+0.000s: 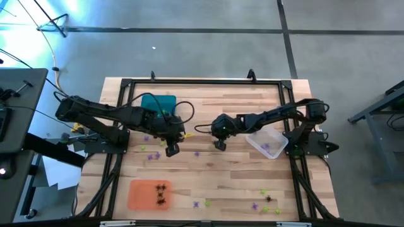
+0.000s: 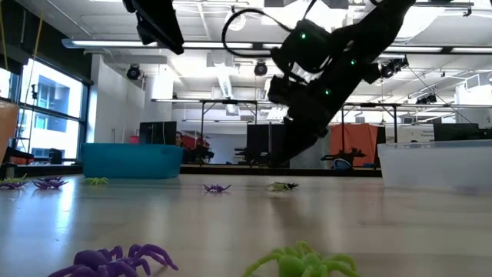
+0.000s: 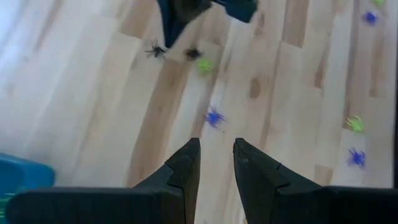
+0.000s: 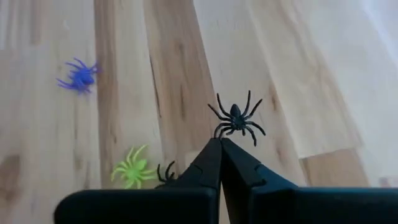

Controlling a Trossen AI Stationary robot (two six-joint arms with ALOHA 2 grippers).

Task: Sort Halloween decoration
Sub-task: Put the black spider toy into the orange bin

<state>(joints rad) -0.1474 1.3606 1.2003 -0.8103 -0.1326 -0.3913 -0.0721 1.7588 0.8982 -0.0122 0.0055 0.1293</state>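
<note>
The wooden table (image 1: 221,183) carries a teal tray (image 1: 158,103) just behind the left end effector (image 1: 172,149), whose fingers are a little spread. The right end effector (image 4: 220,144) is pressed together, with a black spider (image 4: 237,117) just before its tips.

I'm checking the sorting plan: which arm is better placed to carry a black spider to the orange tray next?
Right, probably. The right gripper is shut down at the table with its tips at a black spider. The left gripper hovers empty above the wood, though it sits nearer the orange tray.
</note>
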